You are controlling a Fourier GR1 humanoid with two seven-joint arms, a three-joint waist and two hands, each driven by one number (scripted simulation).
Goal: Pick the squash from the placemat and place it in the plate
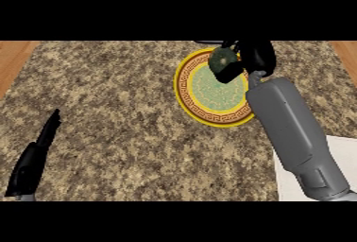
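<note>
Squash (222,58) over plate (182,92) rim, right hand (257,53) curled round it; likely hard, smooth, light; best gripped across middle. Left hand (33,163) flat, idle.

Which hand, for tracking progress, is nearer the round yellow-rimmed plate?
Right. The right hand is over the plate's far rim, holding the dark green squash; the left hand rests far to its left.

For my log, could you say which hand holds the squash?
The right hand, curled round the squash over the plate; the left hand rests open.
</note>
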